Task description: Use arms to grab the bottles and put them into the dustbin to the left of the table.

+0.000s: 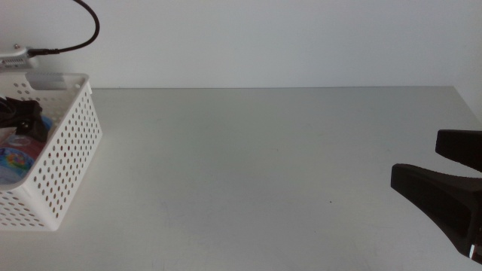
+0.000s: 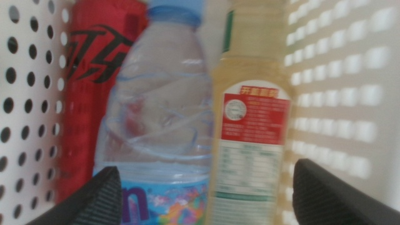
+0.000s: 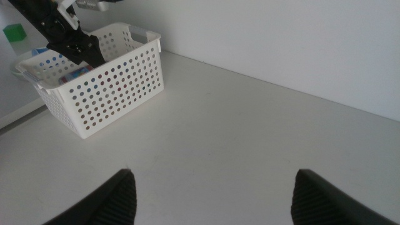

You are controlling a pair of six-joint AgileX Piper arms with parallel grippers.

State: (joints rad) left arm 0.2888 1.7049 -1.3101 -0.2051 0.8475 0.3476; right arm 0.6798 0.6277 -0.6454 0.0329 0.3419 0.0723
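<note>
The dustbin stands at the table's left edge, a white basket with round holes. Three bottles lie inside it side by side: a red can, a clear water bottle with a blue cap, and a yellow tea bottle. My left gripper hangs open inside the basket just above them, holding nothing; it also shows as a dark shape in the middle view. My right gripper waits open over the table's right side, far from the dustbin.
A black cable loops above the basket against the white back wall. In the right wrist view a small green thing sits beyond the basket, off the table. The table's back edge meets the wall.
</note>
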